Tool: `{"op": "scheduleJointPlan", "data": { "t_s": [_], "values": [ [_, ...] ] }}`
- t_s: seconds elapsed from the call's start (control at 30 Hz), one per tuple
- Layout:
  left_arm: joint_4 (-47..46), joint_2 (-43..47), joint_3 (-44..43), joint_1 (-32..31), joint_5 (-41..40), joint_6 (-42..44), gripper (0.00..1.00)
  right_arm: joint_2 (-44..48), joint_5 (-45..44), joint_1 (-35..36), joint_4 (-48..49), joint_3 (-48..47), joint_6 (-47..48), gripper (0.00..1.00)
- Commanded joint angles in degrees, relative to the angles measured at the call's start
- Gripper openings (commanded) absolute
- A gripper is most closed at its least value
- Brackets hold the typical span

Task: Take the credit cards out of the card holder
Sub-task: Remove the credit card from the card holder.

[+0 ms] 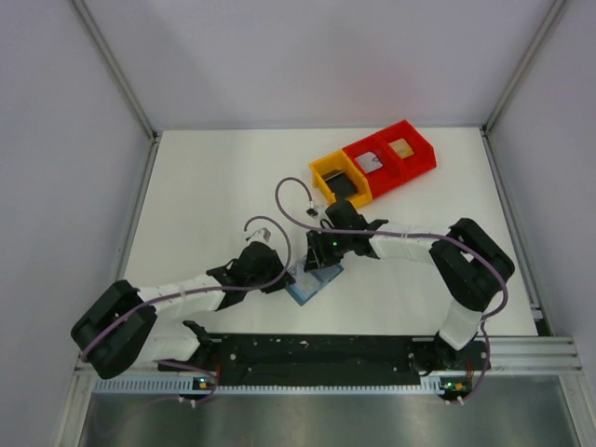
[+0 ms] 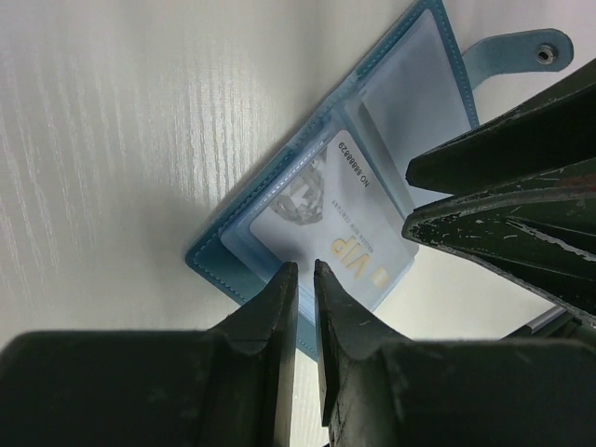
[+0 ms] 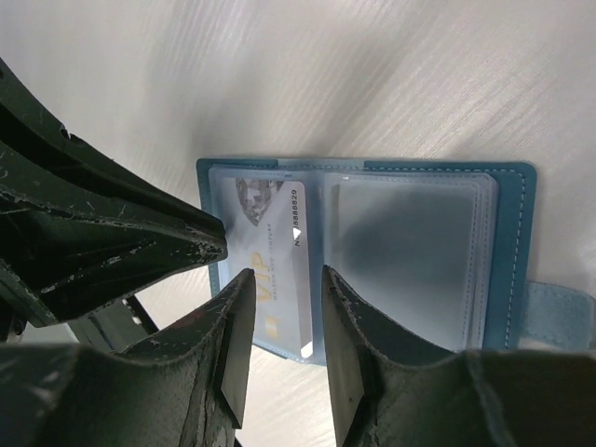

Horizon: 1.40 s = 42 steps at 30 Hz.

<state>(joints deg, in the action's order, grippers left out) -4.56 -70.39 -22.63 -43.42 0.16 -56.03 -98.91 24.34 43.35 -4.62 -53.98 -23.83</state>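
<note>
Three credit cards (image 1: 371, 163) binned, one VIP card (image 3: 279, 242) left in the card holder (image 3: 515, 261); left gripper (image 2: 305, 279) near-closed, right gripper (image 3: 286, 275) half-open.

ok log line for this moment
card holder open flat | VIP card in sleeve | left hand nearly closed at holder edge, grip unclear | right hand open over card
</note>
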Motion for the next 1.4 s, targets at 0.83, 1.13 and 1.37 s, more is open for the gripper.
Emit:
{"op": "scheduleJointPlan", "data": {
  "t_s": [0.83, 1.13, 1.37],
  "values": [
    [-1.24, -1.77, 3.03, 3.43, 3.53, 2.24, 0.17, -7.43, 17.49, -4.94, 20.17, 5.37, -7.45, 0.17],
    [-1.33, -2.03, 3.12, 3.78, 4.23, 2.59, 0.16, -8.31, 19.96, -6.53, 25.01, 7.30, -10.35, 0.13],
    [-1.33, -1.77, 3.30, 3.78, 4.32, 2.59, 0.16, -8.93, 20.66, -6.62, 26.24, 7.66, -10.97, 0.04]
  ]
}}
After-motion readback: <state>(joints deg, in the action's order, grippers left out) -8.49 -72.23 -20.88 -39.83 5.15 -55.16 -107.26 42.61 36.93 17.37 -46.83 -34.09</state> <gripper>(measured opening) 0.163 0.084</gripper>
